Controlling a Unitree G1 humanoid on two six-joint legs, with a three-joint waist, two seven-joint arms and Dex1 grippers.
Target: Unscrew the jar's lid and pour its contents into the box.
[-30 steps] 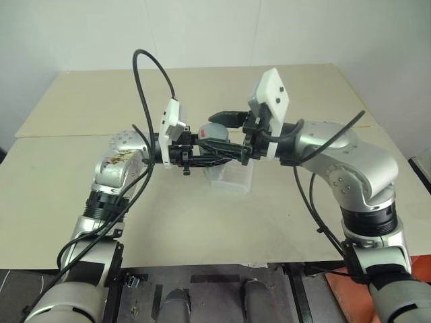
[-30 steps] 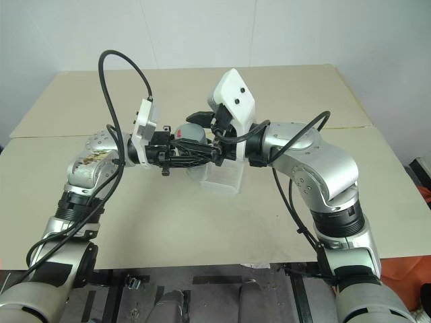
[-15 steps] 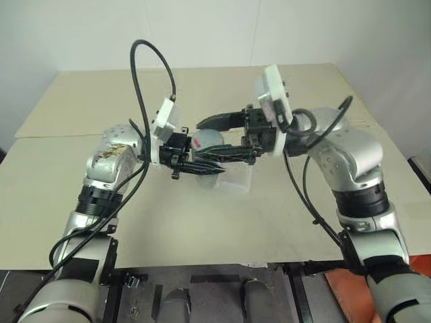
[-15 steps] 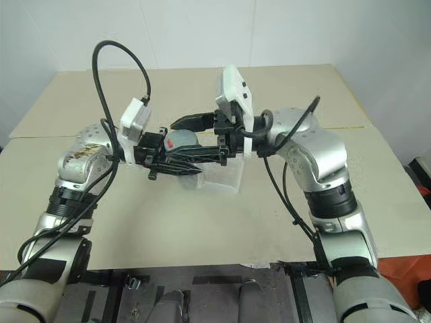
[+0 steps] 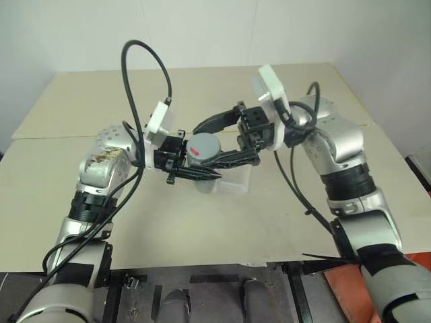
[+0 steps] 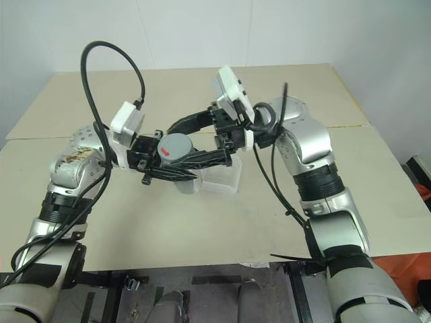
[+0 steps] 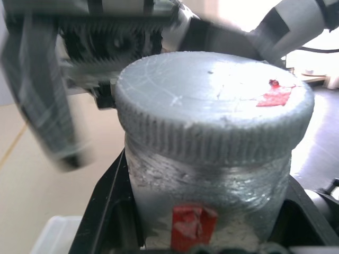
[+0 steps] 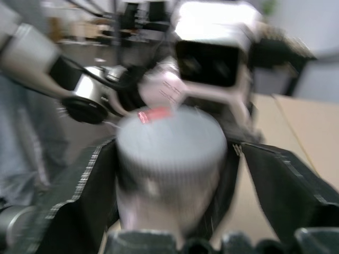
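My left gripper (image 5: 207, 168) is shut on the jar (image 7: 206, 185), holding it upright above the table. The grey lid (image 5: 206, 145), with its small red mark, sits on the jar's mouth. My right gripper (image 5: 199, 147) reaches in from the right and is open. Its two black fingers (image 8: 288, 185) stand on either side of the lid, with a gap to it on each side. The clear box (image 5: 234, 180) lies on the table just below and to the right of the jar. The contents are hidden behind the jar's label and my fingers.
The beige table (image 5: 202, 222) spreads wide around the box. A seam (image 5: 54, 136) between two tabletops runs across behind my grippers. Black cables (image 5: 138, 74) loop up from both wrists.
My right gripper has let go of the lid and opened, and its wrist has swung round. The jar stays in my left gripper, a little further left in the picture.
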